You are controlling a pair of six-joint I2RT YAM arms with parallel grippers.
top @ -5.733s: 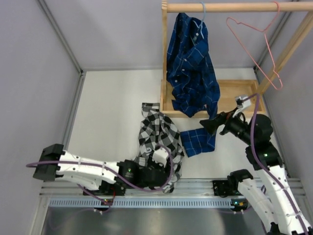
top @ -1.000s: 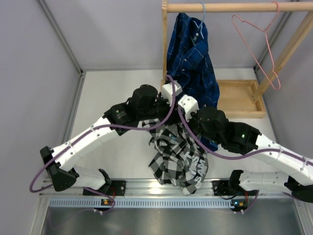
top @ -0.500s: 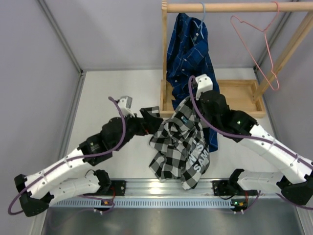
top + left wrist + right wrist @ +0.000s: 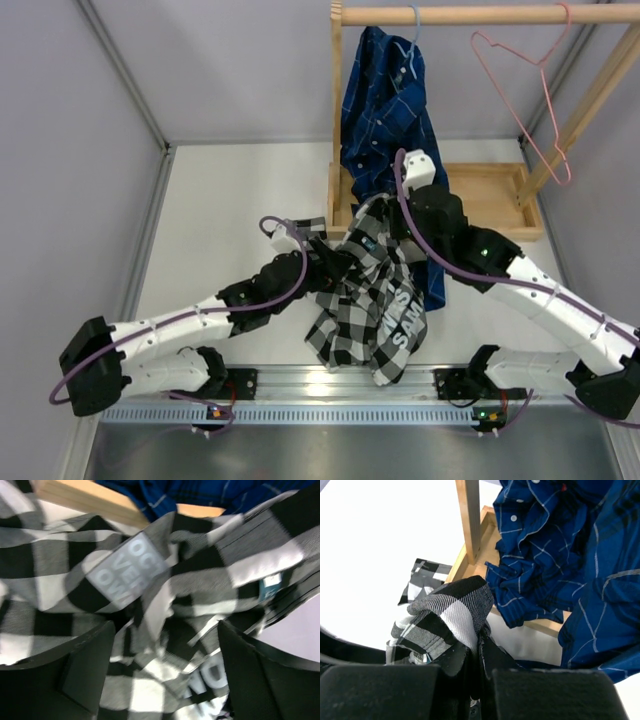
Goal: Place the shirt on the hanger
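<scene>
The black-and-white checked shirt (image 4: 372, 300) hangs bunched over the table, its white lettering showing low on the right. My right gripper (image 4: 386, 224) is shut on the shirt's top fold (image 4: 451, 611), pinched between its fingers (image 4: 479, 650), and holds it up by the rack's post. My left gripper (image 4: 335, 266) is at the shirt's left side, open. Its fingers (image 4: 165, 672) stand wide apart with checked cloth (image 4: 150, 605) and a grey label right in front. The pink wire hanger (image 4: 520, 112) hangs empty on the rail at the upper right.
A blue plaid shirt (image 4: 390, 130) hangs from a light blue hanger on the wooden rail (image 4: 450, 14), close behind my right gripper. The rack's wooden base frame (image 4: 490, 205) and upright post (image 4: 469, 520) stand just beyond. Grey walls enclose the table.
My left gripper let go of the shirt up high, drew back left, and has come in again lower at the shirt's left side, open. The right gripper keeps its grip, nearer the rack.
</scene>
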